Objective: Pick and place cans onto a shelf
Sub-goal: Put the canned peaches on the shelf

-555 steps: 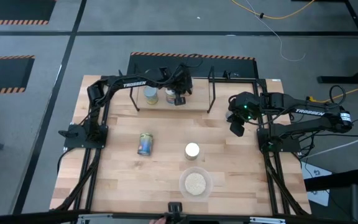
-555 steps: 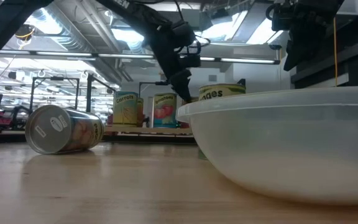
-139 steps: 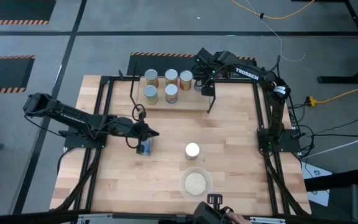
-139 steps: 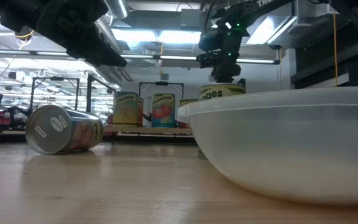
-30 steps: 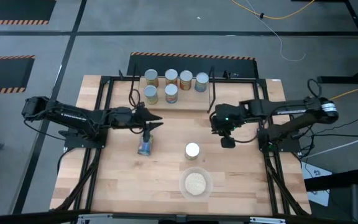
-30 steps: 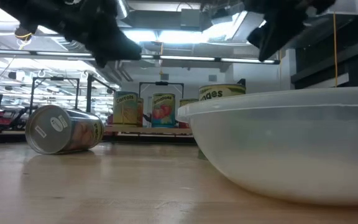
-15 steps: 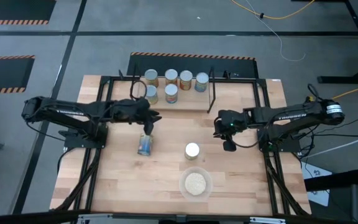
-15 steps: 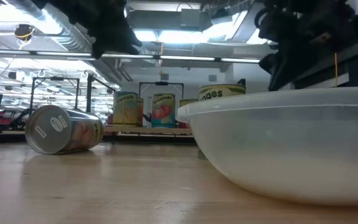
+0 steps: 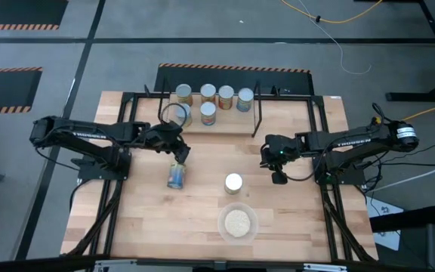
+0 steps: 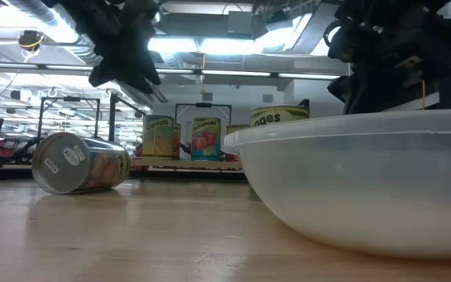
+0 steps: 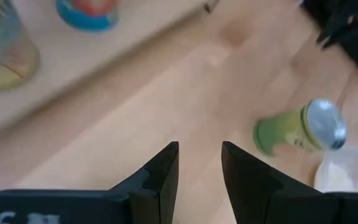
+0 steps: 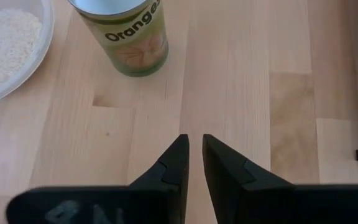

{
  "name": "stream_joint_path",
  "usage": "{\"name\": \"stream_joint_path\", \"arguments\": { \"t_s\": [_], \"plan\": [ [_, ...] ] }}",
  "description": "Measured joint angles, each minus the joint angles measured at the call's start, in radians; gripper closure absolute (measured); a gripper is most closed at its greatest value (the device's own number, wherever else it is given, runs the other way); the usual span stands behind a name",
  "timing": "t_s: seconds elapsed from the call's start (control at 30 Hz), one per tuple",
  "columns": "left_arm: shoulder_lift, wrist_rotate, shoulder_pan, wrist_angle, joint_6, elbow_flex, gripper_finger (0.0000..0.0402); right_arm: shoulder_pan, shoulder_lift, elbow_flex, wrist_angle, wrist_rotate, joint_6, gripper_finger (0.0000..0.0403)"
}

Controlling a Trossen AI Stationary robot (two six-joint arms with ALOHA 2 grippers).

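Observation:
Several cans (image 9: 208,93) stand upright on the shelf (image 9: 231,122) at the table's far side. A blue-labelled can (image 9: 176,175) lies on its side on the table; it also shows in the low view (image 10: 81,163). Just beyond it, above the table, my left gripper (image 9: 179,153) hangs open and empty (image 11: 199,155). A green-labelled can (image 9: 233,182) stands upright mid-table (image 12: 126,37). To its right my right gripper (image 9: 279,178) slants down over bare wood, slightly open and empty (image 12: 196,146).
A clear bowl of pale grains (image 9: 237,222) stands near the front edge, just in front of the upright can. The shelf's black uprights (image 9: 257,113) rise at its ends. Bare wood lies between the shelf and the two loose cans.
My left gripper has risen a little above the lying can, rolled about its wrist and tipped toward level; the can has stayed where it lay. My right gripper has sunk toward the table and drawn a little toward the near edge, right of the upright can.

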Motion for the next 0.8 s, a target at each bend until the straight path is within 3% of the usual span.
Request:
{"name": "stream_joint_path", "arguments": {
  "t_s": [0.33,0.8],
  "plan": [
    [0.187,0.145,0.000,0.069,0.000,0.000,0.0287,0.000,0.000,0.000,0.030,-0.001,-0.022,0.0350],
    [0.350,0.135,0.000,-0.092,0.058,0.089,0.0287,0.000,0.000,0.000,0.032,-0.003,-0.022,0.0350]
  ]
}}
